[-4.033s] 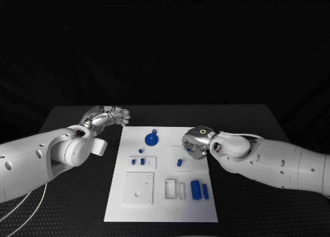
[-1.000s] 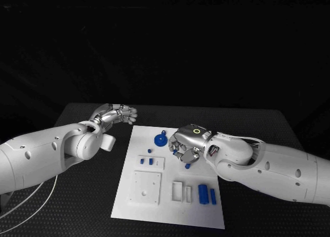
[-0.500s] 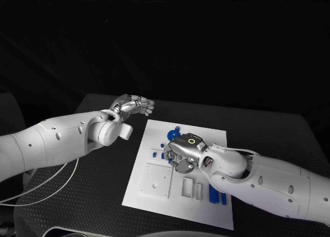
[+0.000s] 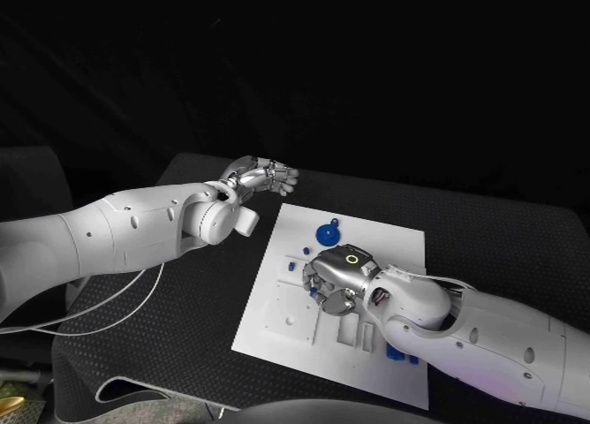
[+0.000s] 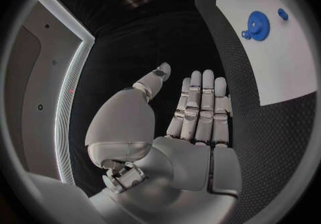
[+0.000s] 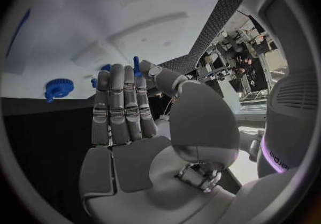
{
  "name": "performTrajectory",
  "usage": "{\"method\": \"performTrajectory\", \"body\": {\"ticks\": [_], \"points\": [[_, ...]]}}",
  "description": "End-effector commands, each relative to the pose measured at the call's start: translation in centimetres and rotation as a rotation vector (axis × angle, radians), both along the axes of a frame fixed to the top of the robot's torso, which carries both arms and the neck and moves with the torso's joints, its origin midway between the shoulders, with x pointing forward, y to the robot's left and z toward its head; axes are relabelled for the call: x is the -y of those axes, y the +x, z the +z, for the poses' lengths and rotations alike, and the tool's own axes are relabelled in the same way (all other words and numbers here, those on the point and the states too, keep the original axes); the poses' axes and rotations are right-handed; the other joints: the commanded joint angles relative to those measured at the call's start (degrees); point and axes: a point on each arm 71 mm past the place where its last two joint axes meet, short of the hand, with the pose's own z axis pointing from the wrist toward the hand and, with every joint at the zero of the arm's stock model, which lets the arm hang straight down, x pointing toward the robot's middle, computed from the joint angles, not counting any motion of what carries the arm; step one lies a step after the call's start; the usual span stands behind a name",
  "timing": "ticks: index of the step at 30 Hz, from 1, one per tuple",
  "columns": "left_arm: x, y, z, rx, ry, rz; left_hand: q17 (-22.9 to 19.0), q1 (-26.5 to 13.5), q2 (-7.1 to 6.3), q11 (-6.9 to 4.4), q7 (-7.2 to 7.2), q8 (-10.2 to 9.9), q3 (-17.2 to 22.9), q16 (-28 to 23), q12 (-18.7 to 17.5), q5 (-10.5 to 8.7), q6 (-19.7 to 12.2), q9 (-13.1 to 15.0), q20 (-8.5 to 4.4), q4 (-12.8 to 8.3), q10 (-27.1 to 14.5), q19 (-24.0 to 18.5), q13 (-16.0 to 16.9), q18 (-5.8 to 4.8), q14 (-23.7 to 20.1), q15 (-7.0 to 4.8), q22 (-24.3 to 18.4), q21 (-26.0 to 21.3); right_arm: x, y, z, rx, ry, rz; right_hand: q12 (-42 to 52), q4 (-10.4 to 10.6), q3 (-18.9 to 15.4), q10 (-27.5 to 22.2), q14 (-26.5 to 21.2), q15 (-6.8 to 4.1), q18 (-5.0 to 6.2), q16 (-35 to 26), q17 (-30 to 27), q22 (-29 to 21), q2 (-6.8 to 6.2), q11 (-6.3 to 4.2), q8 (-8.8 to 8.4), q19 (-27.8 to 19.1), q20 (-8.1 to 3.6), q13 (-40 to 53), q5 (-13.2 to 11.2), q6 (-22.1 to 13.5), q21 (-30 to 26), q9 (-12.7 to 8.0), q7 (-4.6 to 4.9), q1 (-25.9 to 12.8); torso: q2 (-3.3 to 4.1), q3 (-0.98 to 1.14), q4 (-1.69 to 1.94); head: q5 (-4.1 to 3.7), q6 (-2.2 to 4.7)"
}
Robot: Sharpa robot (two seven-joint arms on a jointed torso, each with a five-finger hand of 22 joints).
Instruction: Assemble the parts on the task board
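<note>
- Task board (image 4: 378, 237): flat white rectangular plate, smooth, lying on a black table (image 4: 180, 291) with a fine woven-looking texture. Raised white rectangular blocks and recesses show on its surface.
- Blue gear (image 4: 329, 233): one round toothed disc with a small knob beside it, at the board's far end; seen also in the left wrist view (image 5: 258, 22) and the right wrist view (image 6: 58, 86).
- Small blue parts: one blue peg (image 6: 136, 66) is pinched between the right hand's thumb and fingertips. Others lie near it, partly hidden, so no count is given.
- Right hand (image 4: 335, 281): silver metal, over the board's middle, fingers straight and close together, holding a blue peg.
- Left hand (image 4: 262, 177): off the board's far left corner, fingers extended side by side, thumb apart, holding nothing.
</note>
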Motion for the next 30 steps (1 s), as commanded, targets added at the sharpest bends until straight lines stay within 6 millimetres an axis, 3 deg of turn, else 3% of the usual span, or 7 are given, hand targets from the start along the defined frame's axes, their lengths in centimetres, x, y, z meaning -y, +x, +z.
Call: {"method": "performTrajectory", "body": {"ticks": [1,2,8,20,30], "points": [[0.3,0.0,0.2,0.01,-0.01,-0.003,0.09,0.21,-0.3,0.21,0.07,0.26,0.22,-0.28,-0.21,0.39,-0.1,-0.09,0.39,-0.21,-0.27,0.06,-0.1,1.0,-0.08,0.38,0.06,-0.38,-0.3,-0.3,-0.2,0.004,-0.009,0.023,-0.11,0.13,0.28,0.43,0.26,-0.01,0.77,-0.22,0.08,1.06,0.23,0.01,0.15,0.43,-0.12,0.06,0.06,0.48,0.37,0.07,-0.09,0.45,-0.04,0.01,0.04,0.97,-0.62],[0.2,0.0,0.2,0.009,-0.009,-0.002,0.1,0.21,-0.3,0.21,0.07,0.26,0.22,-0.3,-0.21,0.4,-0.1,-0.1,0.39,-0.2,-0.28,0.06,-0.11,0.99,-0.08,0.38,0.06,-0.39,-0.4,-0.3,-0.3,0.001,-0.012,0.025,-0.12,0.12,0.27,0.43,0.27,-0.01,0.77,-0.23,0.09,1.06,0.25,0.01,0.15,0.43,-0.12,0.07,0.07,0.47,0.37,0.08,-0.09,0.45,-0.04,0.0,0.03,1.35,-0.76],[0.2,0.0,0.2,0.009,-0.009,-0.002,0.18,0.22,-0.28,0.22,0.05,0.31,0.24,-0.4,-0.21,0.4,-0.07,-0.12,0.4,-0.16,-0.31,0.03,-0.16,0.98,-0.11,0.39,0.07,-0.46,-0.4,-0.4,-0.5,-0.004,-0.016,0.026,-0.15,0.1,0.26,0.43,0.3,-0.02,0.77,-0.27,0.14,1.05,0.29,0.01,0.13,0.43,-0.12,0.1,0.09,0.46,0.38,0.09,-0.08,0.42,-0.1,-0.09,-0.06,1.86,-1.0],[0.3,0.0,0.3,0.01,-0.011,-0.005,0.27,0.24,-0.29,0.23,0.04,0.34,0.26,-0.5,-0.21,0.4,-0.07,-0.15,0.41,-0.14,-0.33,0.01,-0.21,0.96,-0.12,0.4,0.08,-0.53,-0.8,-0.8,-1.2,-0.022,-0.029,0.038,-0.21,0.03,0.25,0.42,0.33,-0.02,0.77,-0.35,0.2,1.04,0.35,0.01,0.1,0.42,-0.13,0.16,0.1,0.43,0.39,0.12,-0.07,0.41,-0.11,-0.14,0.07,2.27,-1.25],[0.3,0.0,0.4,0.011,-0.011,-0.005,0.39,0.36,-0.25,0.23,0.04,0.37,0.32,-0.61,-0.2,0.41,-0.09,-0.19,0.41,-0.16,-0.35,0.01,-0.27,0.96,-0.13,0.4,0.09,-0.6,-0.8,-0.9,-1.7,-0.031,-0.042,0.042,-0.26,-0.03,0.23,0.42,0.35,-0.02,0.77,-0.44,0.26,1.03,0.43,0.02,0.07,0.4,-0.13,0.21,0.12,0.42,0.4,0.15,-0.07,0.37,-0.07,-0.09,-0.06,2.4,-1.5]]}}
